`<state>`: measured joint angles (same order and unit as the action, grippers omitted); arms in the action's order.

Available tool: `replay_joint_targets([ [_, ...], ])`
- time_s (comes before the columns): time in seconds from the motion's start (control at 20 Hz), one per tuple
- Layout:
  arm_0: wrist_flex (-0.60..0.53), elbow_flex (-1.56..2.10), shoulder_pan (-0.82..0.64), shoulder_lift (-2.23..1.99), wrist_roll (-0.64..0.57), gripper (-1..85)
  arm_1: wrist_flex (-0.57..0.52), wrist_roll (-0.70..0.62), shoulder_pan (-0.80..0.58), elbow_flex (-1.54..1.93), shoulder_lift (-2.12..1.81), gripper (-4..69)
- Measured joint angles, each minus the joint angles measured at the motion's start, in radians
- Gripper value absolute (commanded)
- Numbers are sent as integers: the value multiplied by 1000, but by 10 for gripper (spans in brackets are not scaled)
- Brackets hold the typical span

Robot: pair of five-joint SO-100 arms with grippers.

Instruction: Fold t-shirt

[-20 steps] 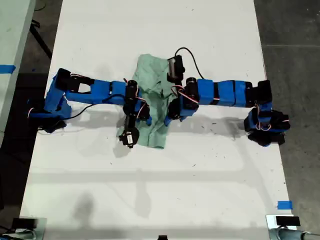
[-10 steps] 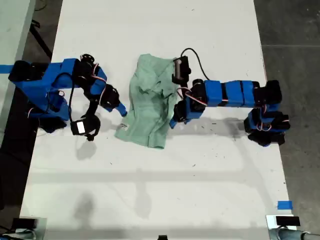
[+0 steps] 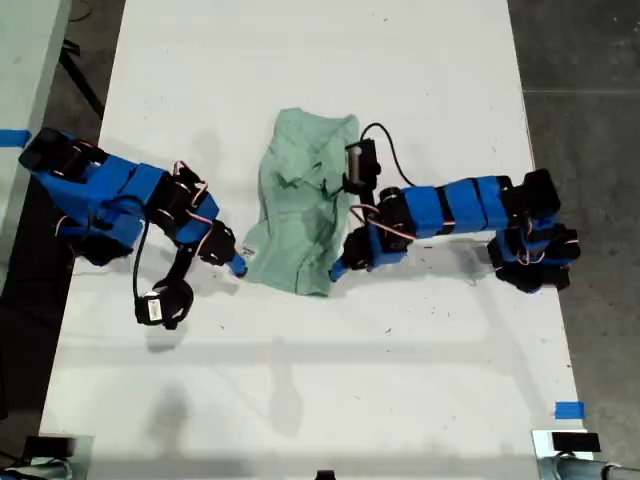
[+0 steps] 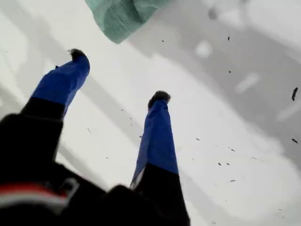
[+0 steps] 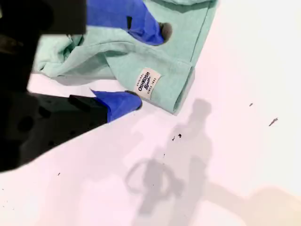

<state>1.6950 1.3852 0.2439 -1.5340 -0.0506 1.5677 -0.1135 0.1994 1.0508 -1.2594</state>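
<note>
White table point(image 3: 400, 380) bears the rumpled t-shirt point(image 3: 300, 215).

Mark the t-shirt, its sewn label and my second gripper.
t-shirt point(image 3: 300, 215): exterior view, middle of the cloth.
label point(image 5: 147, 83): second wrist view, centre of the white tag.
my second gripper point(image 5: 150, 66): second wrist view, midway between its blue fingertips.

A lab or workshop bench, by the look of it — a long white table point(image 3: 320, 380) standing on a grey concrete floor point(image 3: 590, 60). Blue tape markers point(image 3: 569, 410) sit at its edges, and two blue servo arms point(image 3: 450, 205) are mounted on it — exposed wiring and all.
</note>
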Motion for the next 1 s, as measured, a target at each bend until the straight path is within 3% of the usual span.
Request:
replay_joint_targets([
  [0.5,-255,206,-123,81,-60,230,-100,26,-29,-133,249,308],
  [0.8,-322,225,-150,187,-63,210,-166,8,-46,-215,374,289],
  [0.9,-341,230,-161,249,-66,121,-204,2,-46,-215,426,248],
  [0.95,-344,229,-170,291,-61,38,-222,-2,-46,-218,456,194],
  [1.0,-347,210,-176,331,-69,0,-238,3,-48,-244,480,80],
])
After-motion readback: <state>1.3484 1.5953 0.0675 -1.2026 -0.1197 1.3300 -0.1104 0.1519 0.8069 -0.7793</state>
